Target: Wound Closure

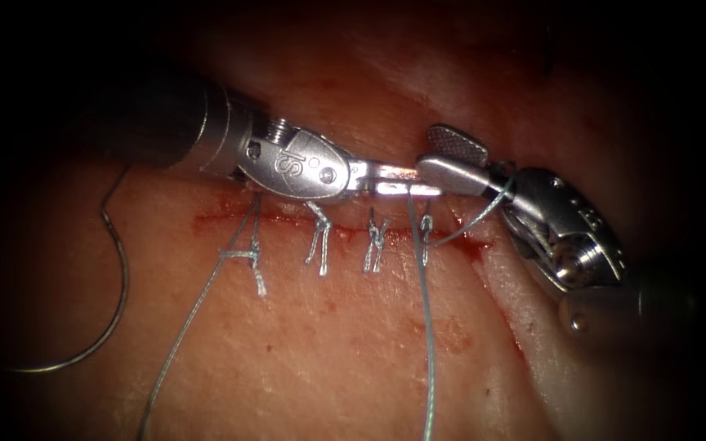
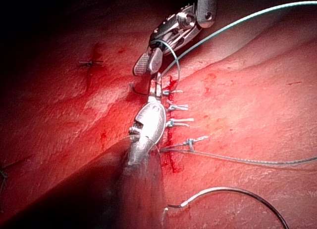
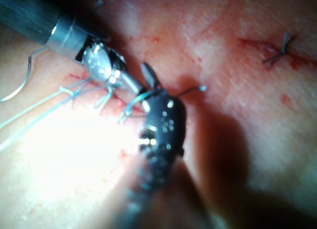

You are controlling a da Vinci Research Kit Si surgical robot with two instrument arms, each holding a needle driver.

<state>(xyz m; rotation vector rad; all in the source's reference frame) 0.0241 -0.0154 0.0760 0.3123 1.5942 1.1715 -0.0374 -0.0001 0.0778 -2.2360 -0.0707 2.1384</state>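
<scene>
The left tool [image 1: 431, 189] reaches in from the upper left and lies along the cut [image 1: 467, 245]. Its jaws are shut on the thread [image 1: 426, 327], which runs from them down the near tissue. The right tool [image 1: 428, 153] stands open at the left tool's tip, with one jaw raised and the other level beside it. A loop of thread [image 1: 496, 200] wraps around the right tool behind its jaws and leads to the rightmost stitch [image 1: 426, 230]. The curved needle [image 1: 116, 318] lies free on the tissue at the far left, held by neither tool; it also appears as the needle [image 2: 233, 192].
Several knotted stitches [image 1: 320, 241] with short tails cross the cut, which has red fluid along it. A second thread strand [image 1: 189, 327] runs from the leftmost stitch toward the near edge. A separate stitched mark [image 3: 277, 53] sits apart on the tissue.
</scene>
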